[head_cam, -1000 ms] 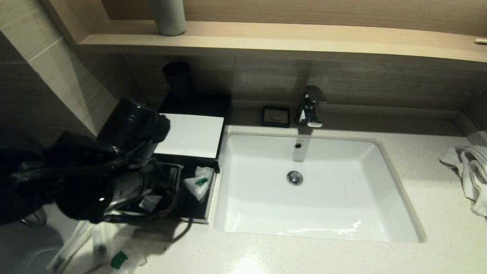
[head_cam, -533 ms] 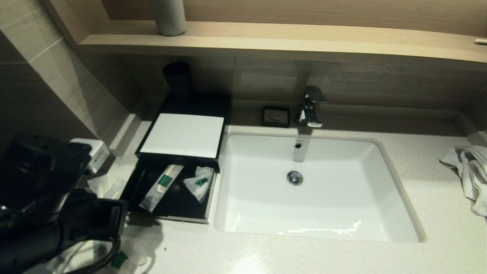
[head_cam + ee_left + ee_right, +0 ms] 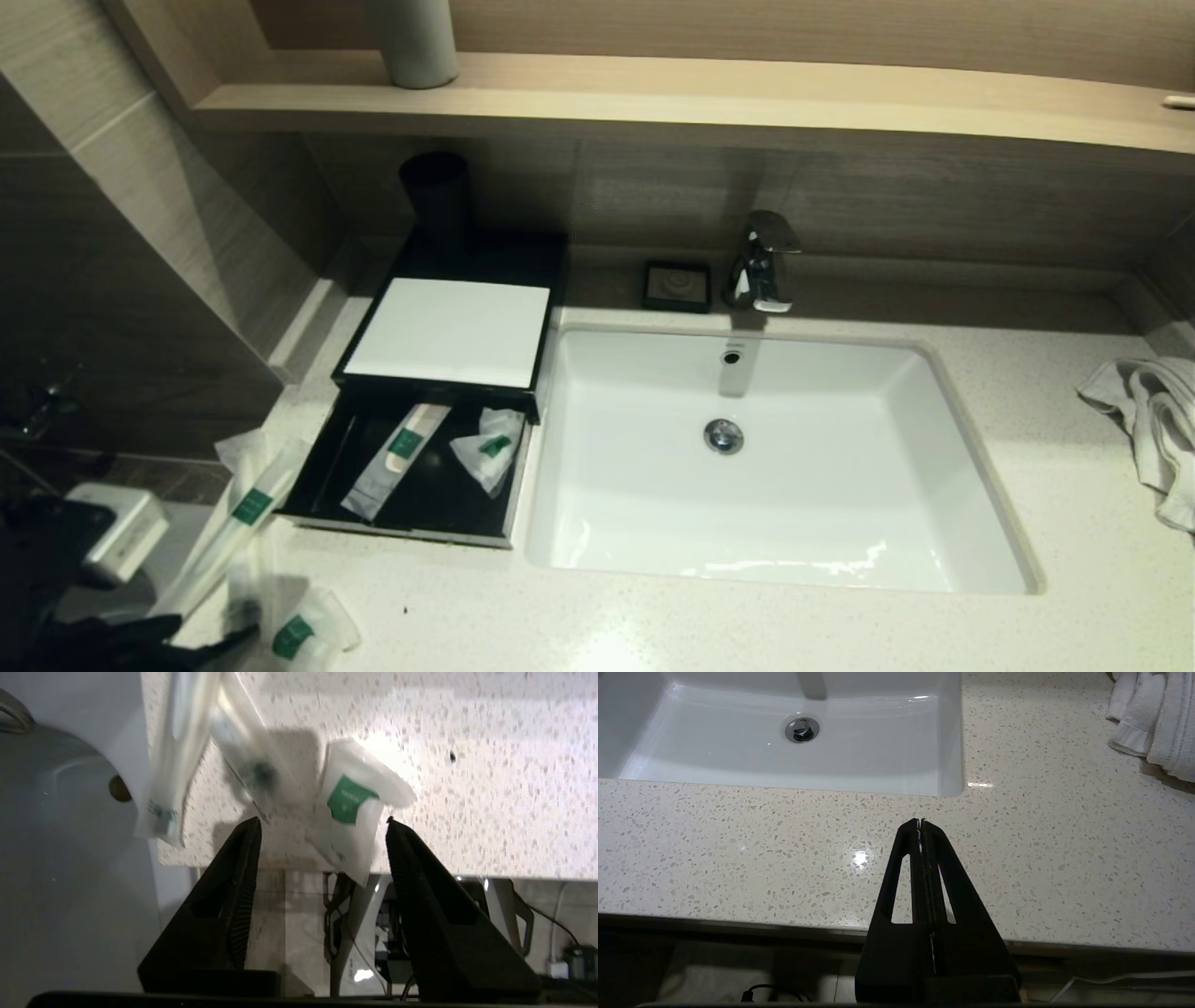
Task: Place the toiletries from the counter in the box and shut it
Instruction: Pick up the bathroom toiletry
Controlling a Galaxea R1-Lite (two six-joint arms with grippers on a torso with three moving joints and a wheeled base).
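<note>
The step in hand is judged to be the pick-up of a further toiletry from the counter (image 3: pixel 747 635). The box (image 3: pixel 411 534), a black drawer unit left of the sink (image 3: pixel 934 373), is seen with its drawer pulled out. Two sachets lie inside: a long sachet (image 3: pixel 392 460) and a small folded sachet (image 3: pixel 487 455). The drawer is not yet closed.

Several items are left on the counter at its front left corner: a long clear-wrapped packet (image 3: pixel 238 523) just beside the drawer's left edge, and a green-labelled pouch (image 3: pixel 303 635) near the counter's front edge. In the left wrist view, the green-labelled pouch (image 3: pixel 350 812) is seen overhanging the edge, with two blurred wrapped items beside it.

The left gripper (image 3: pixel 322 826) is positioned low at the front left corner, at the counter's edge, with its fingers spread wide and nothing held. The pouch lies in line with the gap between the fingers, closer to one finger, but is not enclosed.

The right gripper (image 3: pixel 920 822) is parked over the front of the counter, before the sink, with its fingers pressed together and empty.

For the next move, an advance of the left gripper is called for, so that the pouch is brought between the fingers before closure. Care is advised: the pouch is light and could be pushed off the edge.
</note>
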